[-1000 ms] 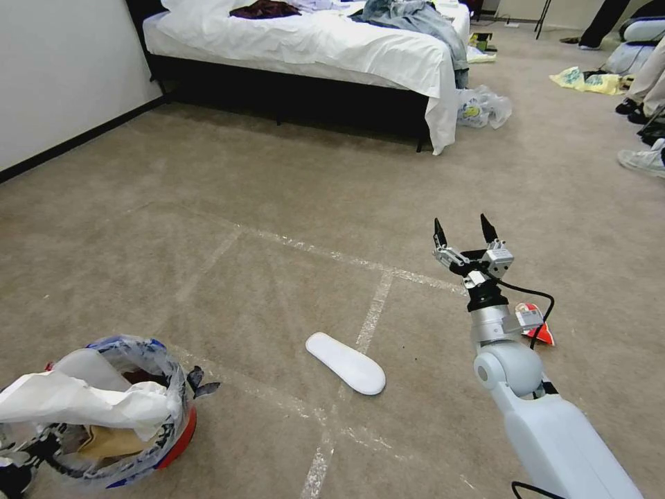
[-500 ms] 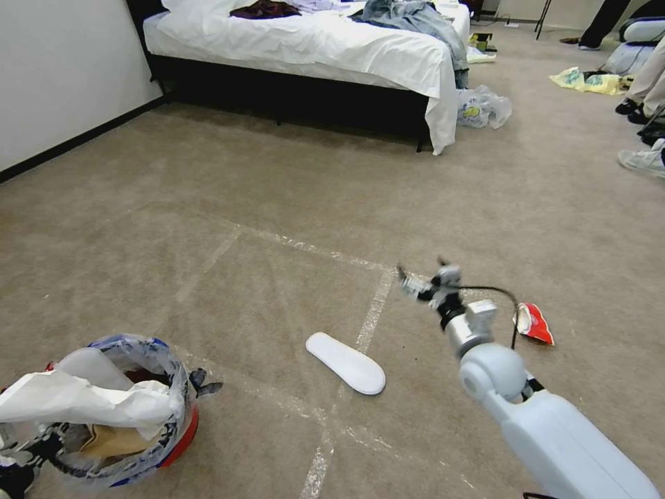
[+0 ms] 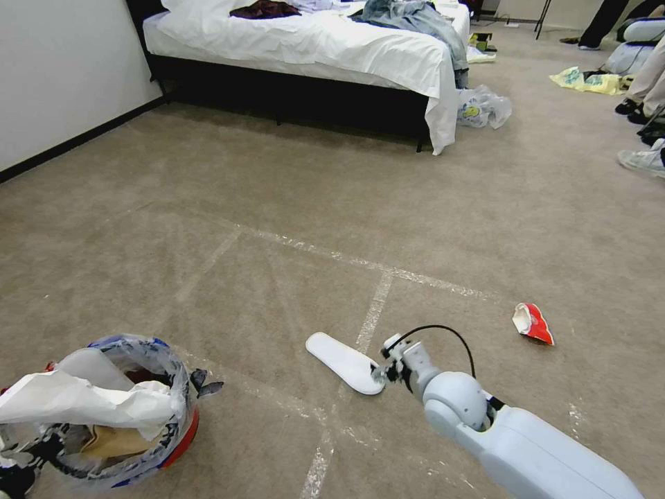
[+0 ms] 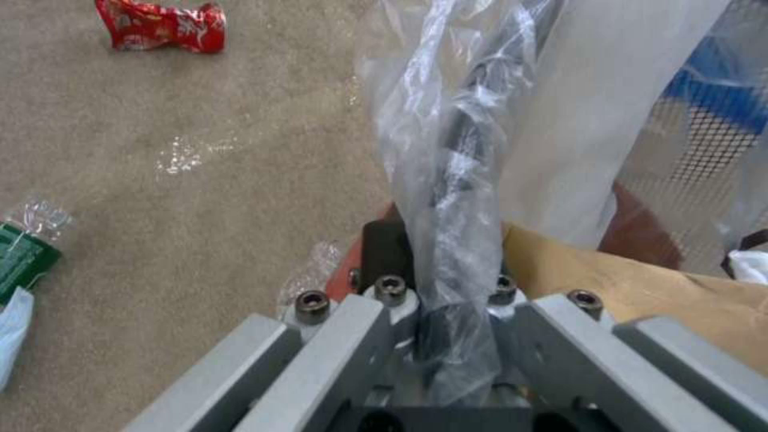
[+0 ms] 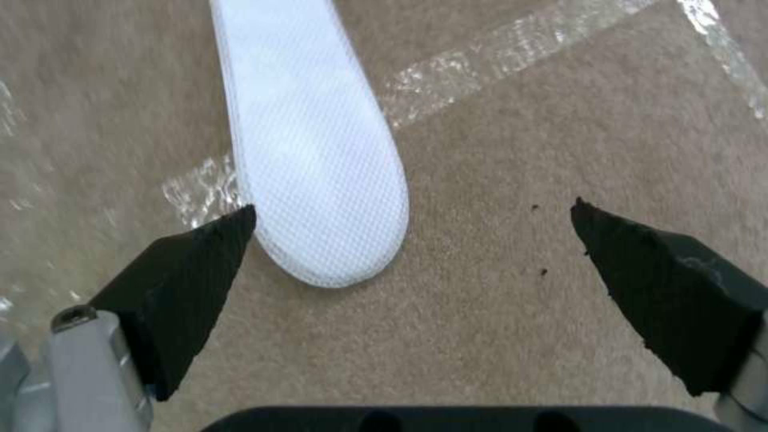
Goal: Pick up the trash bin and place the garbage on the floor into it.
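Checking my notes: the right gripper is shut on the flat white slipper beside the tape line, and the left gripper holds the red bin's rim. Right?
Not quite: the right wrist view shows the right gripper open, fingers apart around the flat white slipper's tip. The left gripper does hold the red bin's rim.

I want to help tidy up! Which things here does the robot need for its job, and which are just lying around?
For the job:
- trash bin, its rim pinched in the left claw
- white slipper, with the open right claw just above it
- red crushed wrapper on the floor

Just lying around:
- bed
- clear bag by the bed
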Robot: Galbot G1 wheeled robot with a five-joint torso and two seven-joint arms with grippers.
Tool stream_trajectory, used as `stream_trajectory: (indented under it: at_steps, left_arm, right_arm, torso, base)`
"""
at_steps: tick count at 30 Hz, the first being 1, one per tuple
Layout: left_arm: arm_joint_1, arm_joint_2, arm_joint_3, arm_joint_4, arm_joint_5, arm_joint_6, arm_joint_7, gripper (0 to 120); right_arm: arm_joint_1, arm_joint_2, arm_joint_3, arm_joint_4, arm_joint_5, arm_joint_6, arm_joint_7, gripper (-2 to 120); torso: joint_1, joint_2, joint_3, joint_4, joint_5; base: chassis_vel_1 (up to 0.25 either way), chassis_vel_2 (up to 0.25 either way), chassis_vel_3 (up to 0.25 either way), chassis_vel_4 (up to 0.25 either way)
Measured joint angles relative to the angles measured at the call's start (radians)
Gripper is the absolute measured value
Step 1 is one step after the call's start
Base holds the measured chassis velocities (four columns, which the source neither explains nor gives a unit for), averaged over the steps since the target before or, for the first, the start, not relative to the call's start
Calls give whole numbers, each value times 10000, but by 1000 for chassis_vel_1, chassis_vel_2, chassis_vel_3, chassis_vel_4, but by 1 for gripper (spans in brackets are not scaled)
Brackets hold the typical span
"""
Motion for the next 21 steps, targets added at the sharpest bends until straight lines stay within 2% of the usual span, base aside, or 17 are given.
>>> stream_trajectory:
  at_steps: [3,9,21]
  left_arm:
    - [5,-53,0,-18,26,-9,6,1]
    - [-7,-95,-26,-20,27,-20,5,1]
    - [-90,-80,-53,35,-30,-34,-15,1]
  right_arm:
    - [531,213,-796,-765,-373,14,-312,100]
    - [756,625,-1447,-1640,-679,422,-533,100]
    - [1248,1414,-2091,-3256,-1137,1044,-902,100]
  torso:
    - [0,0,1,-1,1]
    - [0,0,1,-2,0]
    - [1,0,1,-2,0]
  base:
    - [0,0,0,0]
    - [0,0,0,0]
    - [0,0,0,0]
